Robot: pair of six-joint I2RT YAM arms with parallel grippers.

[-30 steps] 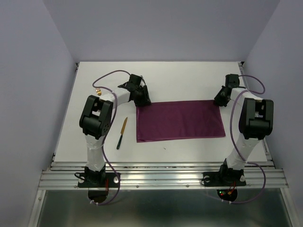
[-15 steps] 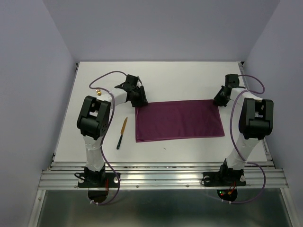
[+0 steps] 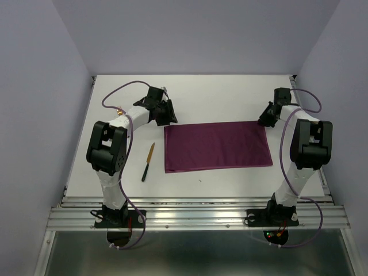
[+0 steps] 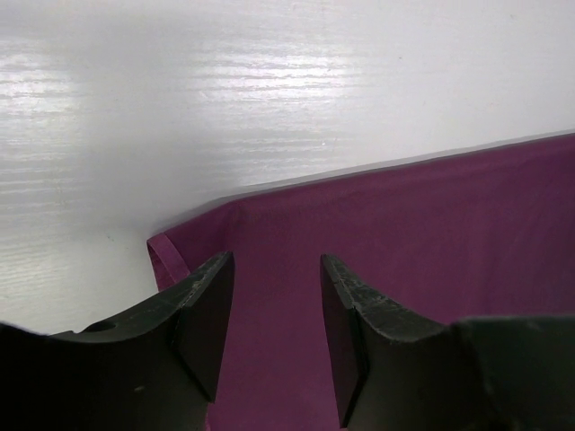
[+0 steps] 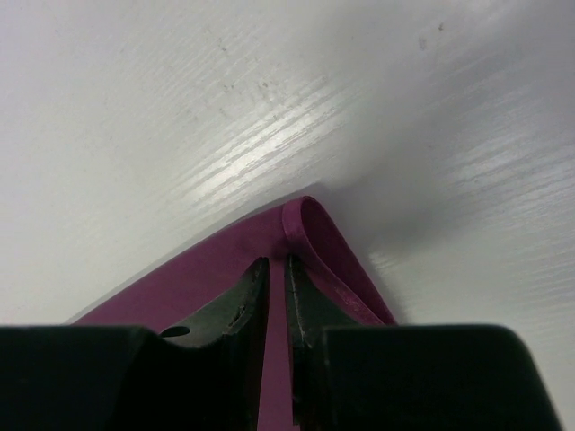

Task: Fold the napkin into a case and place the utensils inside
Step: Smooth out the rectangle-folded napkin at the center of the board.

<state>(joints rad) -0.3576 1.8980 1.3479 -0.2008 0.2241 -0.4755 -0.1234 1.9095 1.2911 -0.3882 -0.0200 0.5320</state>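
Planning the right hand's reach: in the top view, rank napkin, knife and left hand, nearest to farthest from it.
1. The napkin: its far right corner is pinched in the right hand.
2. The left hand: over the napkin's far left corner.
3. The knife: left of the napkin.

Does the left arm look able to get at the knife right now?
Probably yes. The knife lies bare on the table, left of the napkin, nothing over it. The left fingers stand open and empty over the napkin's far left corner, so that arm seems free to swing back.
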